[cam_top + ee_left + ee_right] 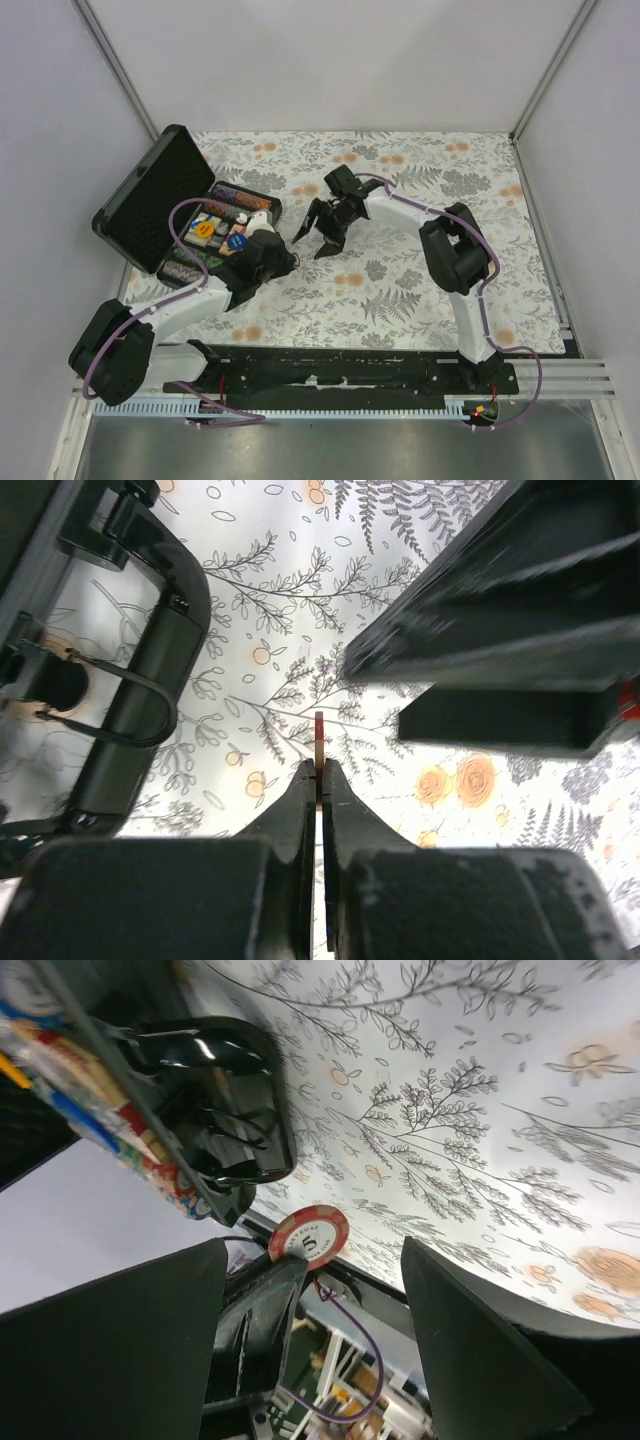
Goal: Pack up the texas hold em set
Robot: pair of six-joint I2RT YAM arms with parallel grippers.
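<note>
Left jaws pinch 1 red poker chip (319, 735).
Right jaws gape, released, just beside it; the open black case (150, 200) sits at the worktop's (420, 280) left edge.

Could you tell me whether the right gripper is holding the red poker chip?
No, the red poker chip is pinched edge-on in the shut left gripper, while the right gripper stands open, apart from it.

Table (420, 290) covered in fern-and-flower print; pale walls (350, 60) left, far and right; black plate (350, 372) along the near edge.
</note>
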